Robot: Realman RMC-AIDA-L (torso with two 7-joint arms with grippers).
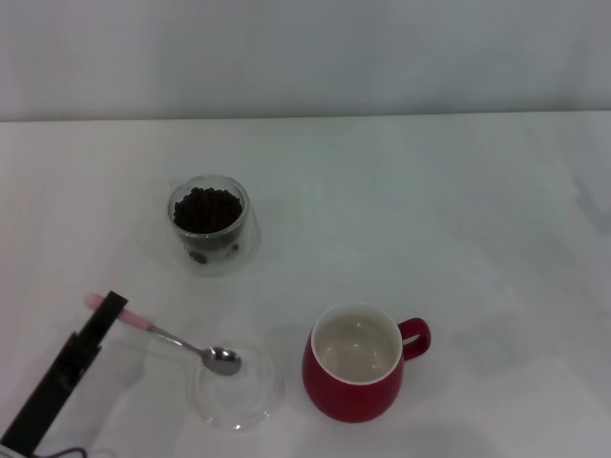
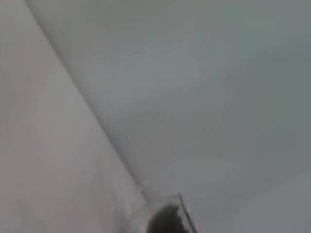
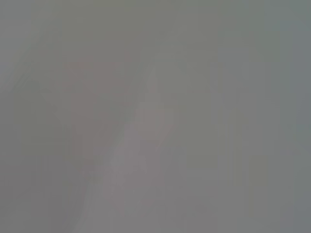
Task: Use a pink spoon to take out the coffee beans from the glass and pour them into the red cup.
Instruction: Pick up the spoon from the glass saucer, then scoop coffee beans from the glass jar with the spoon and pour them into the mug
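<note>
The pink spoon (image 1: 177,341) is held in my left gripper with its metal bowl resting in a flat clear dish (image 1: 239,391) and its pink handle pointing left. My left gripper (image 1: 108,308) is at the pink end of the handle, at the lower left of the head view. The glass (image 1: 211,225) stands farther back, filled with dark coffee beans (image 1: 205,208); part of it shows in the left wrist view (image 2: 163,218). The red cup (image 1: 356,367) stands upright right of the dish, cream inside, handle to the right, with no beans seen in it. My right gripper is out of view.
The white table (image 1: 458,229) runs back to a pale wall. The flat dish sits between the spoon handle and the red cup. The right wrist view shows only a blank grey blur.
</note>
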